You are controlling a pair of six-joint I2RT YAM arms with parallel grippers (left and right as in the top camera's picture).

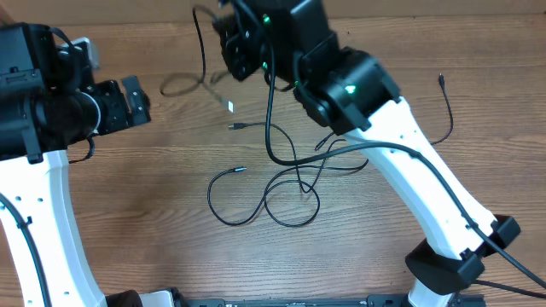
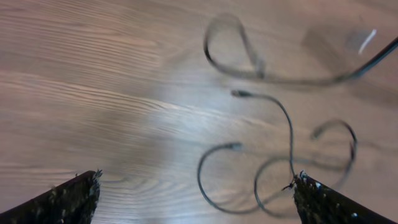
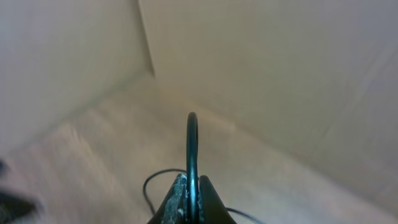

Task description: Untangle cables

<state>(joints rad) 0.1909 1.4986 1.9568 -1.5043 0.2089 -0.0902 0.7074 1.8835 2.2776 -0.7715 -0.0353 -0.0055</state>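
Several thin black cables (image 1: 290, 183) lie looped over each other on the wooden table. My right gripper (image 1: 230, 38) is raised at the far middle and is shut on one black cable (image 3: 191, 143), which hangs to the left, clear of the tangle (image 1: 270, 119). In the right wrist view the jaws (image 3: 191, 190) pinch that cable, and it arches up above them. My left gripper (image 1: 134, 98) is at the left, open and empty. In the left wrist view its fingers (image 2: 198, 186) are spread wide above cable loops (image 2: 214, 180) and a plug end (image 2: 239, 94).
A separate thin cable (image 1: 447, 107) lies at the far right. The cable (image 1: 200, 47) in my right gripper hangs at the far side, with a grey loop (image 1: 179, 83). A small silver-tipped plug (image 1: 230, 105) lies near the middle. Pale walls (image 3: 280, 74) show behind the right gripper.
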